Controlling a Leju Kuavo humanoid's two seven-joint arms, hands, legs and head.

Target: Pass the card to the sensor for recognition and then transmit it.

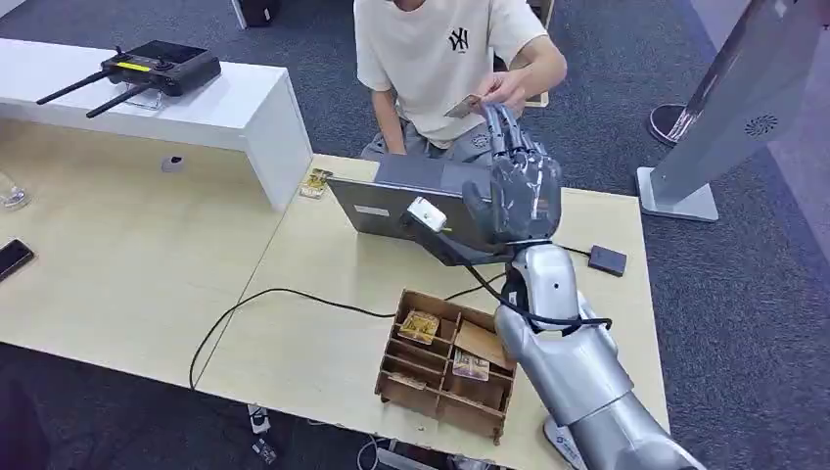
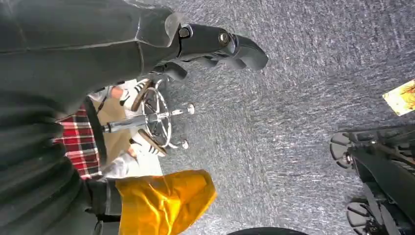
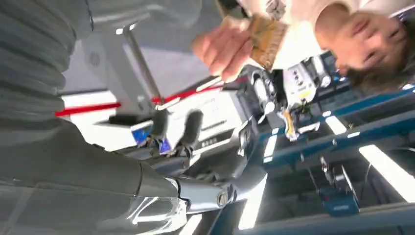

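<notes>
One card (image 1: 462, 106) matters here, and it sits in the person's hand (image 1: 504, 90), at about twelve o'clock from the robot's right hand (image 1: 516, 181) in the head view. The right hand is raised upright over the laptop (image 1: 411, 201), fingers stretched up toward the card and holding nothing; its fingertips reach close to the card but whether they touch it I cannot tell. The right wrist view shows the same card (image 3: 266, 39) pinched in the person's fingers (image 3: 222, 49), with the robot's fingers (image 3: 193, 129) apart below it.

Judging by this, the handover looks still to come. The risk from here is the raised hand catching the person's fingers as it takes the card, or brushing the laptop lid under it on the way down. The cable (image 1: 294, 294) lying across the table (image 1: 147, 274) could also snag the forearm.

Seen from the head, the card's long axis runs roughly from eight to two o'clock, its lower end pointing toward the laptop; it is tilted, not flat.

The left hand (image 2: 215, 46) hangs over the carpet (image 2: 293, 98), fingers only slightly bent with nothing in them.

At six o'clock from the right hand stands a wooden tray (image 1: 391, 377) with more cards in its compartments.
</notes>
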